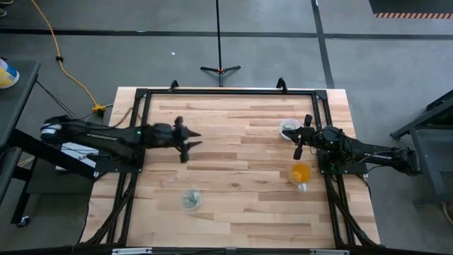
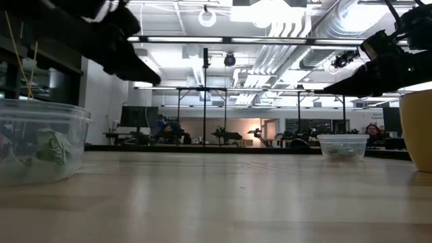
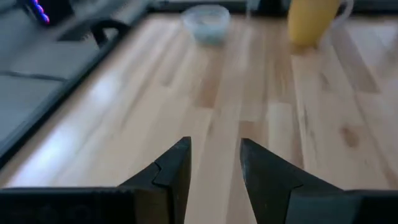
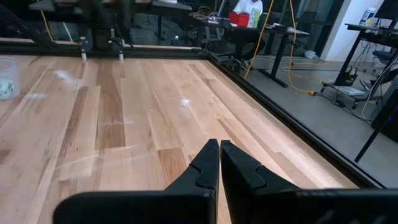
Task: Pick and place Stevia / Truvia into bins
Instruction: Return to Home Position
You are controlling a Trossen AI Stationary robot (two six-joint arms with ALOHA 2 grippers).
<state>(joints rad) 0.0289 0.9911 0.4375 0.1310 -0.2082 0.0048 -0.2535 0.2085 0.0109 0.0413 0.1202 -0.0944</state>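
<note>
hovering above the wooden table, the left gripper is seen over the left half of the board, raised clear of the surface. its fingers are held spread, with a strip of bare wood visible between them, and nothing is gripped. the right gripper is held over the right side of the table, also lifted off the wood. its two fingers are pressed together with only a hairline between them, and nothing is pinched there.

the stevia packets are found inside a clear bin that stands toward the lower edge of the table in the high view, left of centre and well apart from both grippers. in the low view the green-and-white paper is seen lying against the see-through wall of that bin.

a second clear bin is placed on the right side, toward the upper edge in the high view and just beside the right gripper. pale greenish contents are made out in its bottom in the low view, though single packets cannot be told apart there. an orange cup is stood upright below that second bin in the high view, close to the right arm and apart from the bin. in the left wrist view the second bin and the orange cup are both framed across the table, beyond the parted fingers.

the two arms are stretched in from opposite sides, over the black frame that is laid around the tabletop.
</note>
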